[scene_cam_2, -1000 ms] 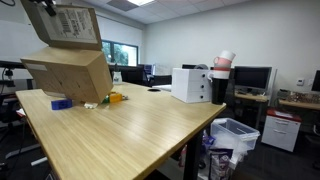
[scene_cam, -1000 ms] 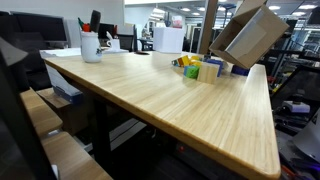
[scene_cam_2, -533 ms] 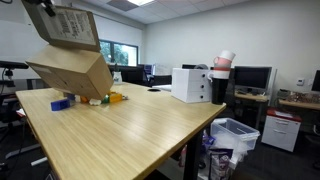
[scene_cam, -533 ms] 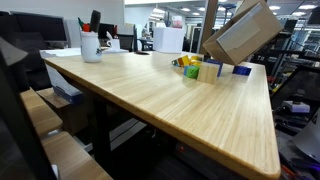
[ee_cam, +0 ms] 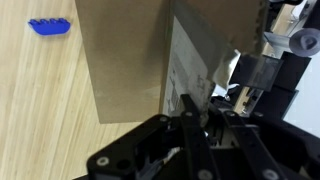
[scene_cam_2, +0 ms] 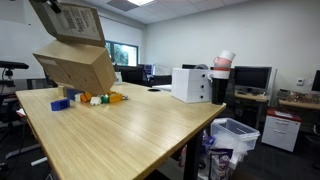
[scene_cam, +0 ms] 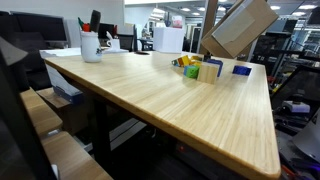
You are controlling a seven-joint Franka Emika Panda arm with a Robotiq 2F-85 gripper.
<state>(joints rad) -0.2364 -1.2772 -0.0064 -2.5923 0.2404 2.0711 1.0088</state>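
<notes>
My gripper (ee_cam: 192, 108) is shut on a flap of a brown cardboard box (ee_cam: 125, 55) and holds it tilted in the air above the far end of the wooden table (scene_cam: 150, 95). The box shows in both exterior views (scene_cam: 240, 27) (scene_cam_2: 72, 55), open side down. Under it on the table lie several small toy blocks (scene_cam: 198, 68) (scene_cam_2: 95, 99), yellow, green and orange. A blue block (scene_cam: 241, 70) (scene_cam_2: 60, 103) lies beside them and shows in the wrist view (ee_cam: 49, 26).
A white mug with pens (scene_cam: 91, 45) stands at a table corner. A white printer-like box (scene_cam_2: 191, 84) stands at another edge, a bin (scene_cam_2: 235, 135) on the floor beside it. Desks and monitors (scene_cam_2: 251, 78) surround the table.
The box has tilted further with the gripper, uncovering more of the blocks and the blue block on the table.
</notes>
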